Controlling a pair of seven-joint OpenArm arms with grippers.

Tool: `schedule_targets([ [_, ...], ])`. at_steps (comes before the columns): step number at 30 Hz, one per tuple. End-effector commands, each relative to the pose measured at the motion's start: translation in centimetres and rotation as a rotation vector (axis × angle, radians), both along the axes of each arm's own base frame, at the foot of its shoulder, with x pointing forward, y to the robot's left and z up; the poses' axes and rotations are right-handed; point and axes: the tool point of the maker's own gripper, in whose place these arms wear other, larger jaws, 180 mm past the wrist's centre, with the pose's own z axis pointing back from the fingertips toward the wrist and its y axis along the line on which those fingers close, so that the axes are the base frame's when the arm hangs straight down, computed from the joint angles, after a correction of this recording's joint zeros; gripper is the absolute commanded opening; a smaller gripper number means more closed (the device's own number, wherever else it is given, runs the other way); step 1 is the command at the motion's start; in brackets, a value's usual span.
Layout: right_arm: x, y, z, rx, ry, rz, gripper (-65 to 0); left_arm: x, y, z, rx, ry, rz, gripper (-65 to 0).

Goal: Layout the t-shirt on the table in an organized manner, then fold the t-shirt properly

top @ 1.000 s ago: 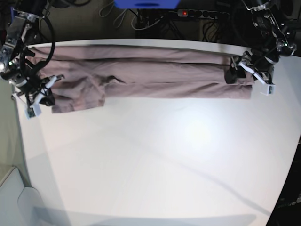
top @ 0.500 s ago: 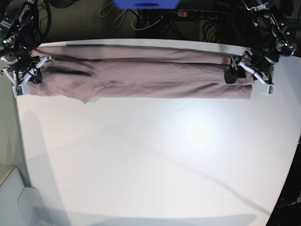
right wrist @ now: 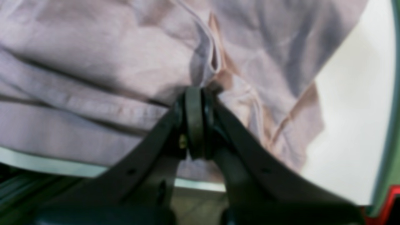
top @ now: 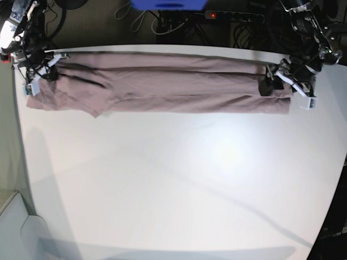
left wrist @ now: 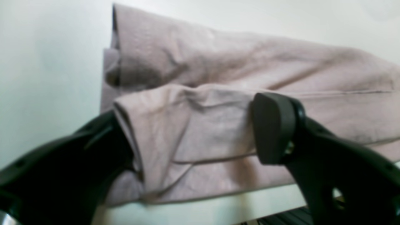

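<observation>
A: Base view: the t-shirt (top: pixel 162 89) is seen folded into a long band along the table's (top: pixel 179 189) 12 o'clock edge.

B: At 3 o'clock, the left gripper (left wrist: pixel 200 131) is spread wide, one end fold lying loose between its jaws.

A: At 9 o'clock, the right gripper (right wrist: pixel 195 93) is clamped tight on bunched cloth.
</observation>
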Motion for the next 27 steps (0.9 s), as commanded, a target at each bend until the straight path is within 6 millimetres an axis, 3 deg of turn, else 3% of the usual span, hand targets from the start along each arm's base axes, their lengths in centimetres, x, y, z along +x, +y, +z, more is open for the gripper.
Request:
schedule_targets([
  [1,0.3,-0.6,0.5,-0.01,-0.021,-0.004,-65.0,-0.7,0.5,-0.5,0.029,0.044,-0.012,-15.1],
  [8,-0.4,-1.5,-1.5,0.027,0.001,-0.036,-65.0,-0.7,0.6,-0.5,0.033,0.049,-0.015,-15.1],
  [16,-0.4,-1.8,-1.6,0.021,0.006,-0.03,-65.0,-0.2,0.6,0.4,0.045,0.022,-0.021,-14.7],
  [25,-0.4,-1.7,-1.6,0.023,0.005,-0.029,-65.0,0.3,0.5,1.5,0.068,-0.009,-0.032,-0.2],
  [27,-0.4,-1.7,-1.6,0.023,0.005,-0.029,-65.0,0.3,0.6,1.5,0.069,-0.009,-0.032,0.0],
])
